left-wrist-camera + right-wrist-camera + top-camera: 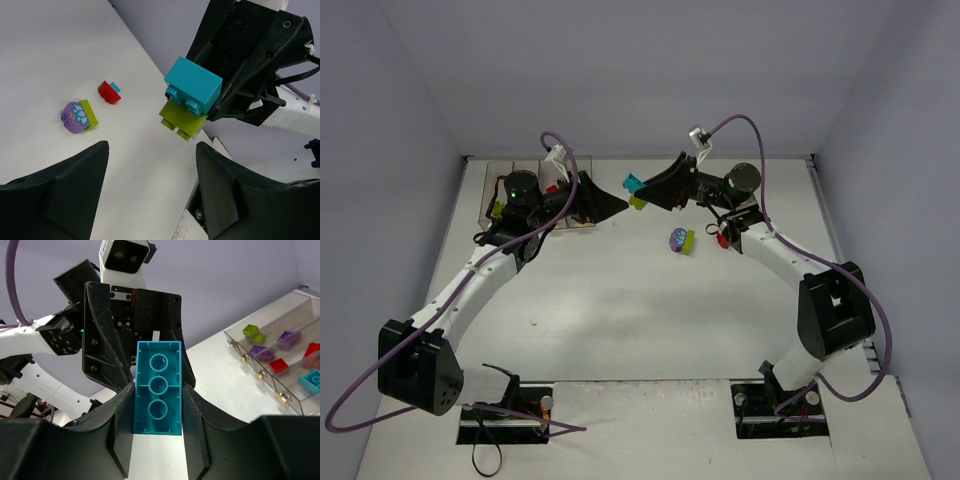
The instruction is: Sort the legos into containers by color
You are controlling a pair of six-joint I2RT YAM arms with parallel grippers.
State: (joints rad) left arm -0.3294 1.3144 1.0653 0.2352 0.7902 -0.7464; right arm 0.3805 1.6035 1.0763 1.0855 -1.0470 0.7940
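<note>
My right gripper (646,192) is shut on a teal brick (634,183) joined to a lime green brick (637,203), held above the table. The left wrist view shows the teal brick (193,85) over the lime one (182,118). The right wrist view shows only the teal underside (159,390) between the fingers (194,405). My left gripper (618,207) is open and empty, facing the held bricks closely; its fingers (80,195) sit below them. The clear bins (295,315) hold lime, purple, red and teal bricks; in the top view the bins (498,180) are partly hidden behind my left arm.
A purple brick with a lime piece (680,240) lies on the table right of centre, also in the left wrist view (78,116). A red brick with a teal piece (109,92) lies beyond it, near my right arm (722,240).
</note>
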